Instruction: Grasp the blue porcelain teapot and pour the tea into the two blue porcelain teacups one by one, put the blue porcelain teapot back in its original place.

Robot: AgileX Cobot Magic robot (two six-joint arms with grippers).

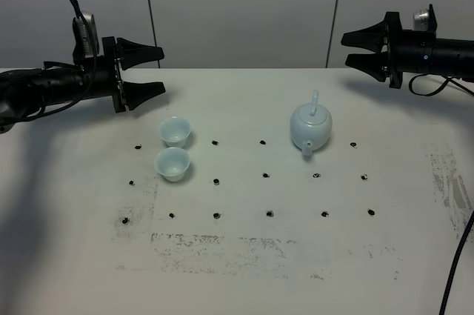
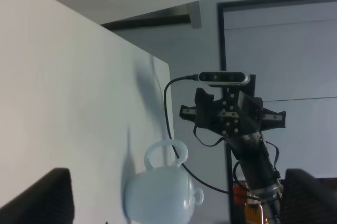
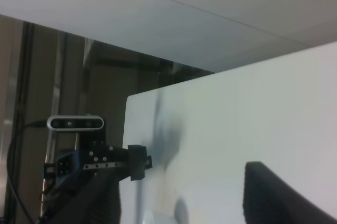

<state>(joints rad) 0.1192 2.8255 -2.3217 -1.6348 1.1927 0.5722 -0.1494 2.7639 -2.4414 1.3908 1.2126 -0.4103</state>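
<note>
Our left gripper [image 1: 161,70] and right gripper [image 1: 345,48] hang spread; we should centre the blue porcelain teapot [image 1: 311,127] handle [image 2: 166,153] squarely between the right jaws.

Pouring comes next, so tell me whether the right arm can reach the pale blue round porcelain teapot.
Probably yes. The right gripper hangs open near the far edge of the white table, nothing stands between it and the teapot, its loop handle faces that edge, and both small blue cups sit off left.
</note>
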